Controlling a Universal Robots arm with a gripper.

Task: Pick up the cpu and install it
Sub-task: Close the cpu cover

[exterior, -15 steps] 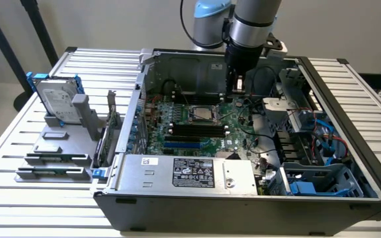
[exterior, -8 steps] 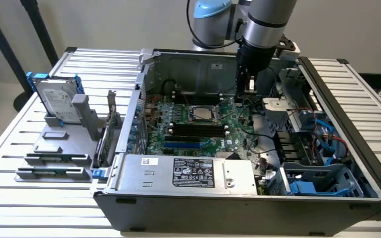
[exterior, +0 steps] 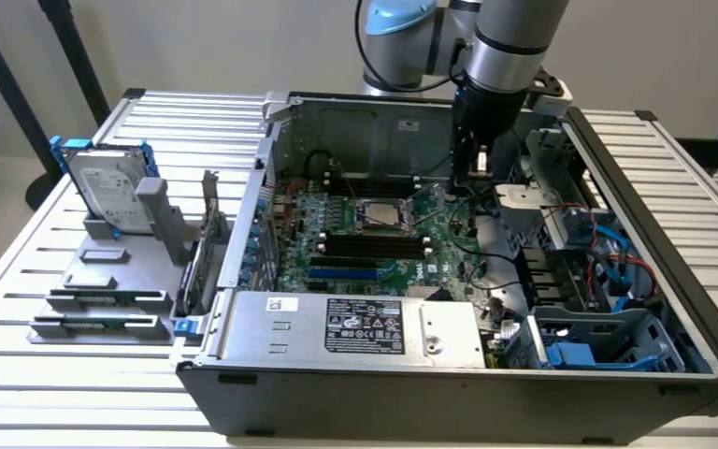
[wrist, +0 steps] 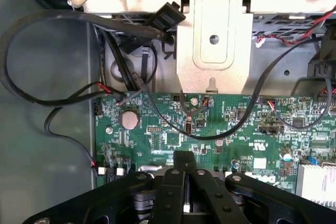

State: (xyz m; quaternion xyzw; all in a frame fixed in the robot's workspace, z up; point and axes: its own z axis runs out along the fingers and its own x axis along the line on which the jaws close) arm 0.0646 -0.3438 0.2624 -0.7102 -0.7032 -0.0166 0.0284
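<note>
Gripper (exterior: 470, 180) clenched empty, fingers (wrist: 174, 184) pressed together, low inside the computer case (exterior: 658, 309) near the motherboard's (exterior: 334, 208) far edge. Cpu (exterior: 384, 214) appears seated in the mid-board socket, apart from the gripper; placing judged done.

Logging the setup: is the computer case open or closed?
Open: the computer case lies with its upward face uncovered, leaving the motherboard inside exposed.

An open computer case (exterior: 459, 383) lay on a slatted metal table (exterior: 35, 393); inside sat a green motherboard (exterior: 322, 267) and a silver power supply (exterior: 359, 327); to the exterior view's left, a hard drive (exterior: 104, 192) stood upright in a blue bracket (exterior: 60, 154).
</note>
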